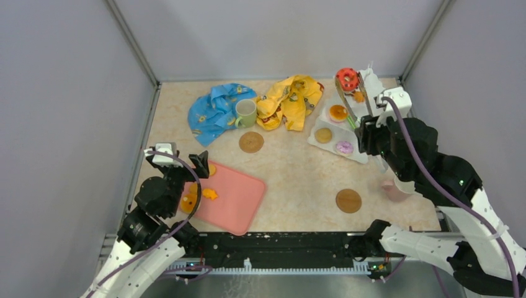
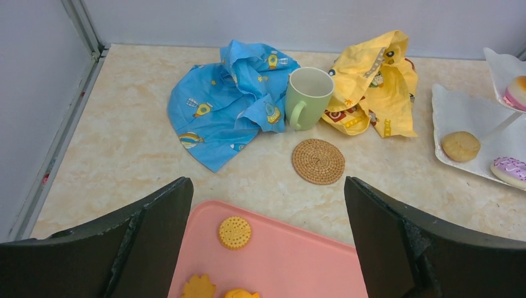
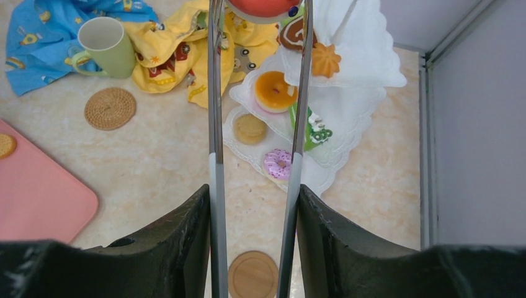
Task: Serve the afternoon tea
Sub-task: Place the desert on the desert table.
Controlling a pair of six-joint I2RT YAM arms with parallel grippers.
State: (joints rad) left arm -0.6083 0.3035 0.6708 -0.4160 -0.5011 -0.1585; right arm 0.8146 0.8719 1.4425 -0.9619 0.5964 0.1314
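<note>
My R pincer point(image 3: 253, 205) clenched on thin metal tongs point(image 3: 214, 124). Their tips nip 1 glossy red donut point(image 1: 347, 79) beside top tier of white scalloped 3-tier stand point(image 3: 372, 68). My L pincer point(image 2: 267, 205) released, above flat pink tray point(image 2: 298, 261) w/ 3 biscuits point(image 2: 235, 232). Coasters x2: woven coaster point(image 2: 318, 161), smooth wood coaster point(image 3: 252, 275). Mugs x2: green mug point(image 2: 307, 96) betw. cloths, pale mug point(image 1: 394, 189) half-hidden under my R arm.

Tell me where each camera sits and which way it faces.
Top external: above and behind, looking down on the table; left arm and right arm show.
Left wrist: on the left gripper, facing the green mug; its open fingers show.
Right wrist: on the right gripper, facing the stand; its fingers clamp tongs.
Both wrist views share the green mug.
</note>
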